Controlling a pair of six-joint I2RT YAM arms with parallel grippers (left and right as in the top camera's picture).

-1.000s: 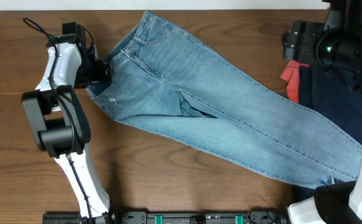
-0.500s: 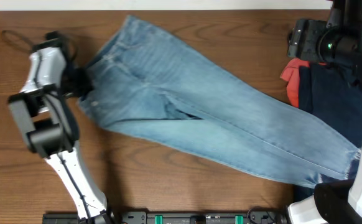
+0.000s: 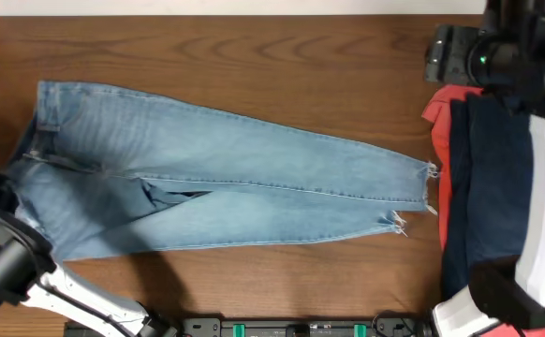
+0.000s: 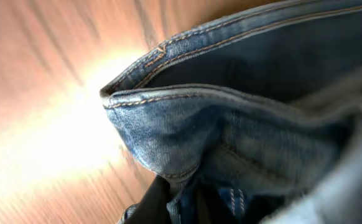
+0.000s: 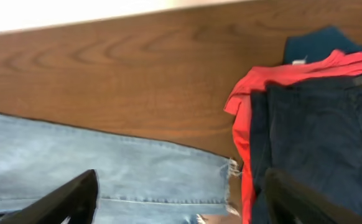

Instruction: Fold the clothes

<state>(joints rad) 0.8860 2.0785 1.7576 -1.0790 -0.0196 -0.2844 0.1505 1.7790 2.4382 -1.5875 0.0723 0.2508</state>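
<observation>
Faded denim jeans (image 3: pixel 235 178) lie flat, tapering rightward to frayed hems, their stitched waistband clamped in the left gripper (image 4: pixel 168 200) at frame left, while the right gripper (image 5: pixel 187 202) gapes wide.

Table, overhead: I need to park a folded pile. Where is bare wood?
Widest: the table strip between the far edge and the jeans. Also bare: wood between the jeans' legs and the near edge. Only a slim gap separates the frayed hems from the coral-red garment. Crowded: the dark navy garment pile beside it.

No legible text, label or number on jeans (image 3: pixel 254 178) or elsewhere.
</observation>
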